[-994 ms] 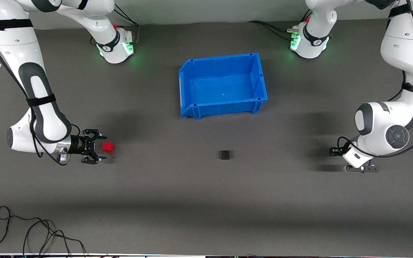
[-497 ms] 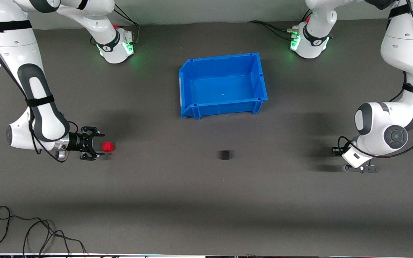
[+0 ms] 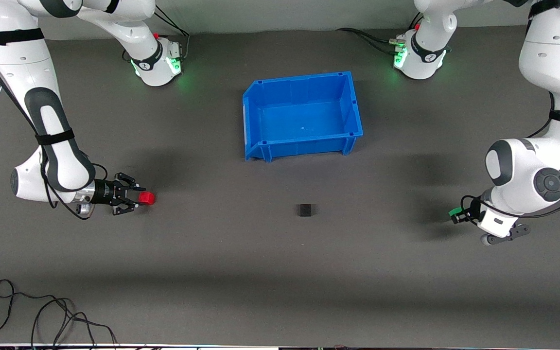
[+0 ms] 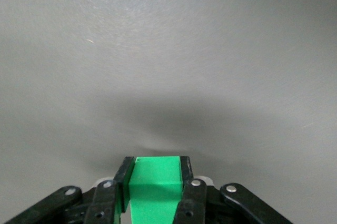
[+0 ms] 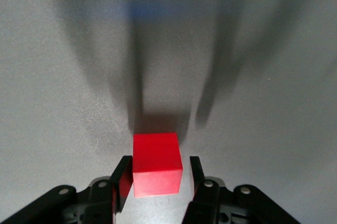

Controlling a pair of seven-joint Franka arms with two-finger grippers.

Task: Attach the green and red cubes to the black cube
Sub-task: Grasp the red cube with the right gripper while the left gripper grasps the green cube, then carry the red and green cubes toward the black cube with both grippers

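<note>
Left gripper [image 4: 156, 182] clamped on green cube [image 4: 154, 190] near the left arm's table edge; right gripper [image 5: 157, 174] straddling red cube [image 5: 156, 170], jaws narrow with a gap; black cube [image 3: 305, 210] mid-table, apart

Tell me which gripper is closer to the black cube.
Left, by a small margin. The left gripper, shut on the green cube, is toward its table end; the right gripper straddles the red cube, farther from the black cube.

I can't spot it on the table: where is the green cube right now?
The small matte green cube sits clamped in the left claw at the left arm's end of the table, level with the small black cube.
</note>
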